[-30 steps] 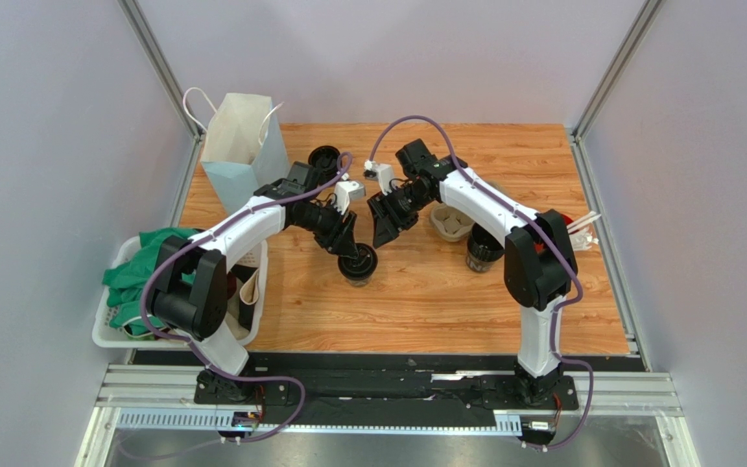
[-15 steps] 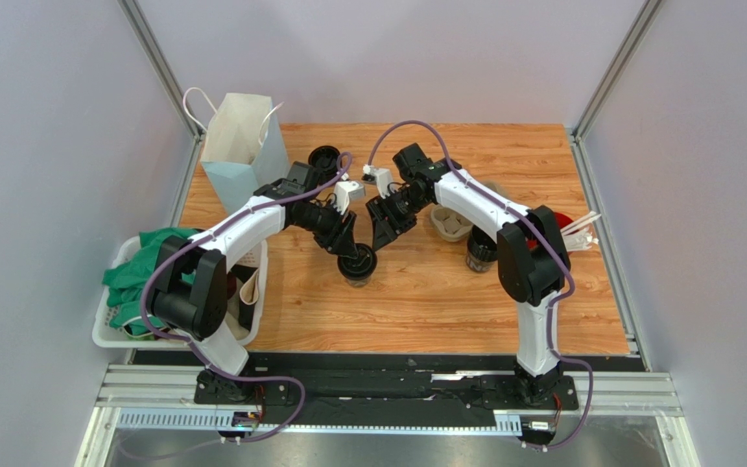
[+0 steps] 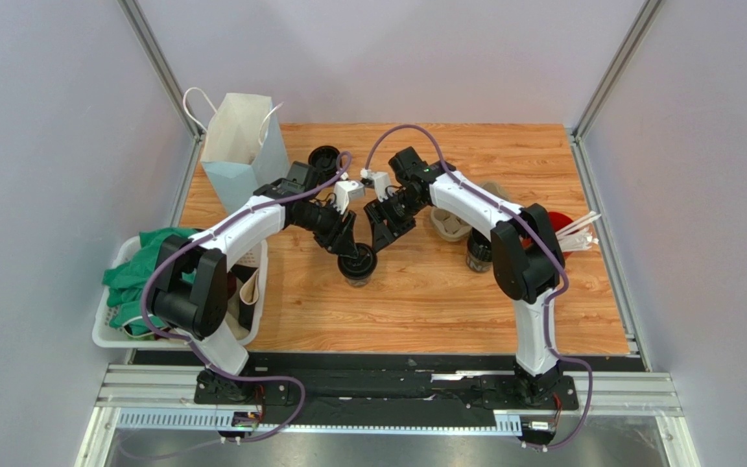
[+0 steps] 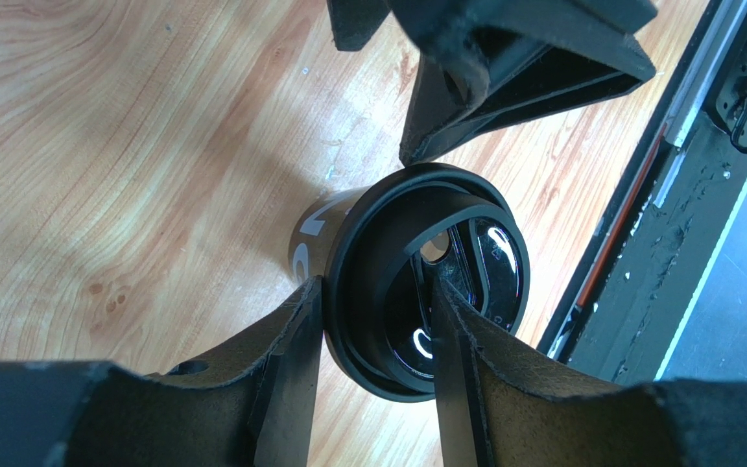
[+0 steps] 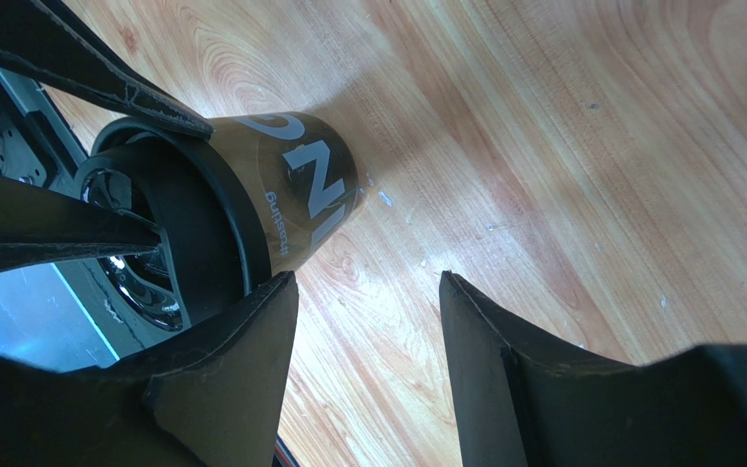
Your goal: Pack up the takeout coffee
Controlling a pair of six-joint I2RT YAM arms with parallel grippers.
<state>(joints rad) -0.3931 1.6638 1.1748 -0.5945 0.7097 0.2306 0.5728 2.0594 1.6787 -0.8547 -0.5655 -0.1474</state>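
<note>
Since a second ago the right gripper (image 3: 379, 229) sits closer: jaws apart, empty, just beside the small see-through brownish disposable coffee cup with a black lid (image 3: 357, 265) standing on the wooden table (image 3: 426, 302); the left gripper (image 4: 373, 302) pinches its lid rim. Likely light and crushable; the lid may pop off, so hold the body

Left tool (image 3: 352, 249) on takeout coffee (image 3: 358, 269), right tool (image 3: 380, 232) beside

Glossy plastic lid (image 4: 416, 251) on the takeout coffee (image 4: 311, 233); matt grained wooden table (image 4: 105, 146).
</note>
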